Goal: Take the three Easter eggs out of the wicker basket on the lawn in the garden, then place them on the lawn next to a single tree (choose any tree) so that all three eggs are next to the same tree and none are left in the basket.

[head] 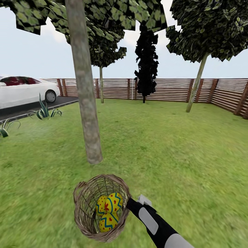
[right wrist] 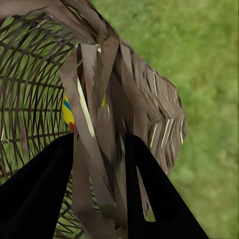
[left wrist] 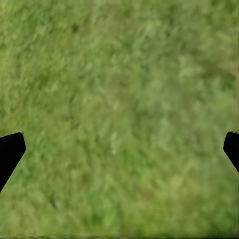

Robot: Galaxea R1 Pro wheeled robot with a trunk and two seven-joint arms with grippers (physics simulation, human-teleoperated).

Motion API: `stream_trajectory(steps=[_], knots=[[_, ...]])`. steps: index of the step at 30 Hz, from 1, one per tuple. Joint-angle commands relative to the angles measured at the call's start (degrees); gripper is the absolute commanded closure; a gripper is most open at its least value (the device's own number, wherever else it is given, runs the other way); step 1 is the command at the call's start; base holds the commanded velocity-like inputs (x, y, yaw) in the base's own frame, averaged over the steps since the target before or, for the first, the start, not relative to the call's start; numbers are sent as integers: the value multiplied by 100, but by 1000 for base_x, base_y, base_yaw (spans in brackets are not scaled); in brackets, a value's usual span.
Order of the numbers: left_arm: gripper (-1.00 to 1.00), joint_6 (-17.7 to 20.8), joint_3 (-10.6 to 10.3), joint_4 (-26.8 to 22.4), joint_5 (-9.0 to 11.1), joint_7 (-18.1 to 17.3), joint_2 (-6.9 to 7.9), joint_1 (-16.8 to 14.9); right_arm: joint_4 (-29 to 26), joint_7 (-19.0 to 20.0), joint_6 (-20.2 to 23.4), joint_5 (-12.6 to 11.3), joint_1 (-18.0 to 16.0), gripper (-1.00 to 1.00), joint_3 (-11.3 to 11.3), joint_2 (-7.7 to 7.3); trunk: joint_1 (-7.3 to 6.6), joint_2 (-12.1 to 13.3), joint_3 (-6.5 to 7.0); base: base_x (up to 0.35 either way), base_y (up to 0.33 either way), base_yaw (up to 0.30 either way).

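The wicker basket (head: 81, 213) is tipped with its mouth toward me, just in front of the thick grey-brown tree (head: 84, 103). Three yellow Easter eggs (head: 109, 206) with blue zigzags lie clustered inside it. My right gripper (head: 128, 204) is shut on the basket's right rim. In the right wrist view the braided rim (right wrist: 102, 149) sits clamped between the black fingers (right wrist: 40, 194), and a bit of an egg (right wrist: 67, 113) shows through the weave. My left gripper (left wrist: 119, 154) hangs open over bare lawn (left wrist: 119, 74), holding nothing.
The lawn (head: 172, 148) stretches wide to the right and ahead. A brown slat fence (head: 165, 90) closes the garden, with a black cypress-like tree (head: 146, 65) and thin-trunked trees (head: 197, 86) near it. A white car (head: 24, 90) stands on the asphalt at left, beside spiky plants (head: 44, 112).
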Motion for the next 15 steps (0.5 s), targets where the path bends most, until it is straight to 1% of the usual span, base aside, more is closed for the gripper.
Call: stream_trajectory(steps=[1, 11, 15], knots=[[-100, -17, -8, 3, 32, 14, 1, -3, -15, -42, 12, -23, -4, 100, 11, 0, -23, 38, 12, 0, 0, 280], [-100, -17, -8, 2, 32, 11, 1, -3, -15, -42, 13, -21, -4, 100, 18, 0, -242, 439, 192, 0, 0, 280], [-100, -56, -12, -5, 35, 6, 1, 3, -15, -42, 13, -18, -4, 100, 18, 0, -242, 439, 192, 3, 2, 281]])
